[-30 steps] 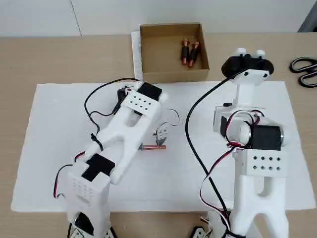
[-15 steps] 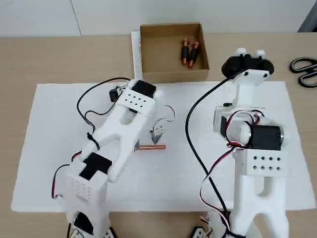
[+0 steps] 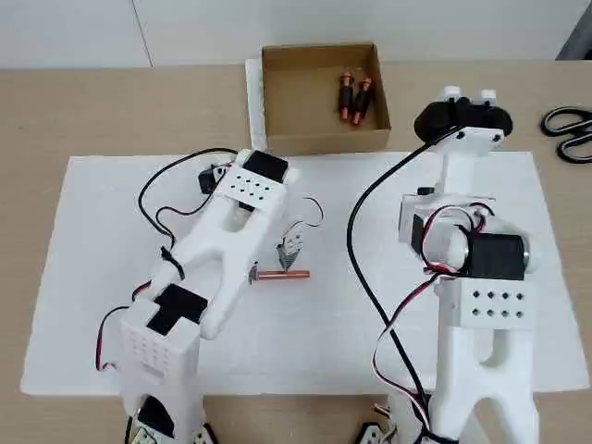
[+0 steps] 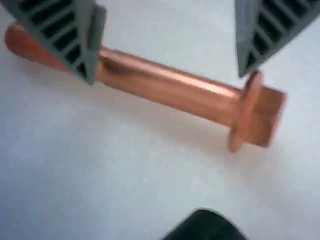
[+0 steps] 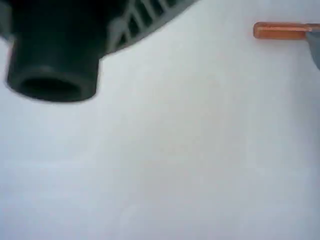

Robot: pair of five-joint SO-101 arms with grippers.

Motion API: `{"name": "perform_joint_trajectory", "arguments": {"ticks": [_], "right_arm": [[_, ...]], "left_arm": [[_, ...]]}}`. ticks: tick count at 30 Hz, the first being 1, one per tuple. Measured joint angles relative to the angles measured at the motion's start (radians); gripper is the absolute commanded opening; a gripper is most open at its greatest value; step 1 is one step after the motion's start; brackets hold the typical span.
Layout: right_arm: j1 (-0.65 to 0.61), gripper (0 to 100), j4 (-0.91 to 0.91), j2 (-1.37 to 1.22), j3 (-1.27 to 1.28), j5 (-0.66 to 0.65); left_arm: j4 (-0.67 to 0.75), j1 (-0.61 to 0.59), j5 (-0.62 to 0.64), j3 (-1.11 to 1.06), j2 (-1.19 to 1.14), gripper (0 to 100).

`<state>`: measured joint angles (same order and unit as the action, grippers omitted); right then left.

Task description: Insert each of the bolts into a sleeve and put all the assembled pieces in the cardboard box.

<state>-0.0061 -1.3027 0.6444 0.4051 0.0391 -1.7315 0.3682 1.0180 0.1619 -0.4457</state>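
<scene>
Overhead: bright, even light from above. The white sheet (image 3: 111,213) is close to glaring, and the arms throw only faint, soft-edged shadows on it. Left wrist: the bolt (image 4: 170,92) between the left claw (image 4: 166,76) tips has a bright glare streak along its shaft and a soft shadow beside it, away from the claw. Right wrist: the black sleeve (image 5: 52,60) is a flat dark mass with a dull sheen at the rim.
</scene>
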Motion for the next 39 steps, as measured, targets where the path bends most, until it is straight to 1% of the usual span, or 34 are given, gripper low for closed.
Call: {"name": "perform_joint_trajectory", "arguments": {"ticks": [8,13,19,25,28,31,36,39], "right_arm": [[0.000,0.3,0.000,0.000,0.000,0.000],[0.000,0.3,0.000,0.000,0.000,0.000],[0.000,0.3,0.000,0.000,0.000,0.000],[0.000,0.3,0.000,0.000,0.000,0.000],[0.000,0.3,0.000,0.000,0.000,0.000],[0.000,0.3,0.000,0.000,0.000,0.000],[0.000,0.3,0.000,0.000,0.000,0.000],[0.000,0.3,0.000,0.000,0.000,0.000]], "left_arm": [[0.000,0.000,0.141,0.000,0.000,17],[0.000,0.049,0.193,0.000,0.000,17],[0.002,0.063,0.201,-0.031,0.005,17],[0.002,0.009,0.201,-0.041,0.006,17],[0.000,-0.034,0.201,-0.061,-0.032,17],[-0.002,-0.034,0.203,-0.049,-0.074,18],[-0.009,-0.034,0.218,-0.044,-0.092,24],[-0.012,-0.040,0.219,-0.051,-0.094,24]]}}
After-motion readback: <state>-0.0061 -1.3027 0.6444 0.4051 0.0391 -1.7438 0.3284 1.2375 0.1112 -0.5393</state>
